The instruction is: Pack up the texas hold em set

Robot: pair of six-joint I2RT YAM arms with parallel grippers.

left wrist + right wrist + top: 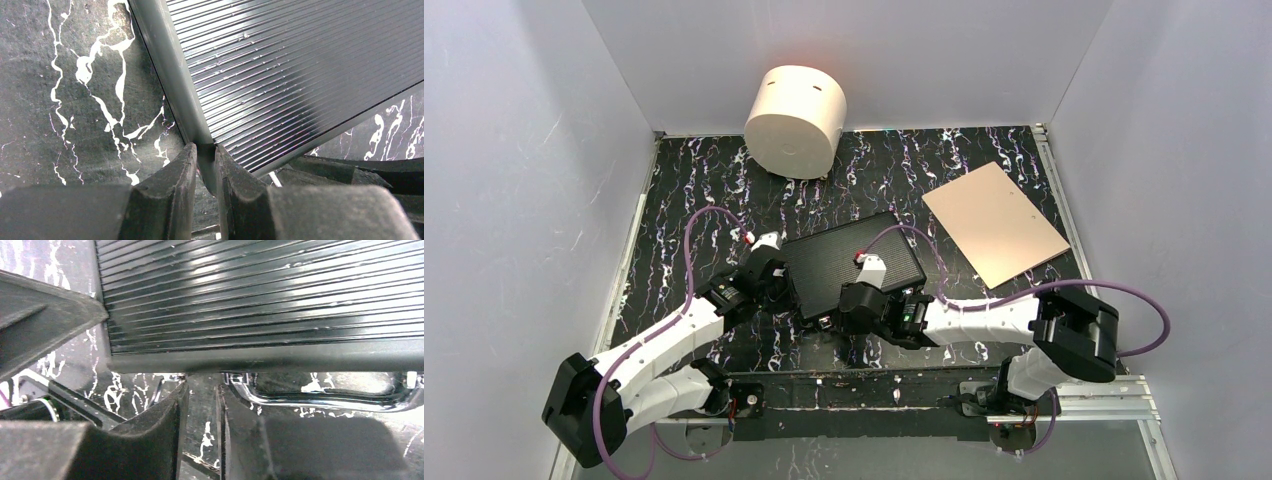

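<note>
**Left claw pinched case corner; right claw loose at near edge**

The left claw (205, 156) was clenched on the grey rim (172, 75) at a left-hand corner of the case (834, 255), with one finger on each side. The right claw (202, 400) sat just short of the near long edge. Its jaws stood a little apart, with only table showing between them and the chrome handle (320, 396) just beside it.

The case lay shut, ribbed lid up, mid-table. Its long axis ran left to right, the right end swung slightly away and the handle edge facing the arms. Bare table (714, 190) lay open to the left and beyond. The board (996, 222) lay near the case's far-right corner, not touching. The cylinder (796, 120) stood well apart at the back wall.
</note>
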